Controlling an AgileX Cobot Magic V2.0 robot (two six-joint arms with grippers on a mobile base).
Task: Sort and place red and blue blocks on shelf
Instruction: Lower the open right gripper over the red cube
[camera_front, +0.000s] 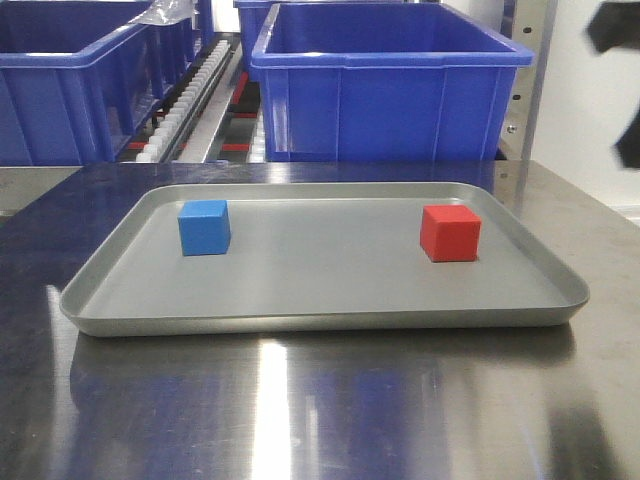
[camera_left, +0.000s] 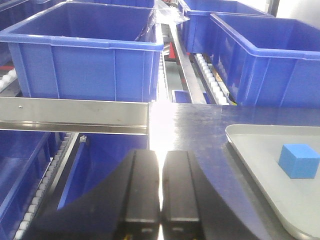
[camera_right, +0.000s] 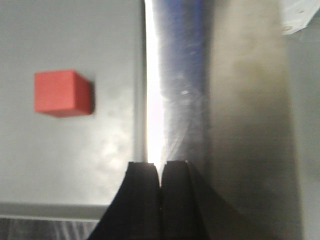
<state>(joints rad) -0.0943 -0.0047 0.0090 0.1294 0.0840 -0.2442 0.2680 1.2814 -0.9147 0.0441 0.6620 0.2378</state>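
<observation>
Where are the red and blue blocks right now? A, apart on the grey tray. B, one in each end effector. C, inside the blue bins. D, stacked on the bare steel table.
A: the blue block and the red block rest on the grey tray, well apart, toward opposite ends.

I cannot tell what the 2 dark blurred shapes (camera_front: 612, 28) at the front view's right edge are. Its top edge cuts off the shelf (camera_front: 528, 70), and the left wrist view's right edge cuts off the tray (camera_left: 255, 155).
</observation>
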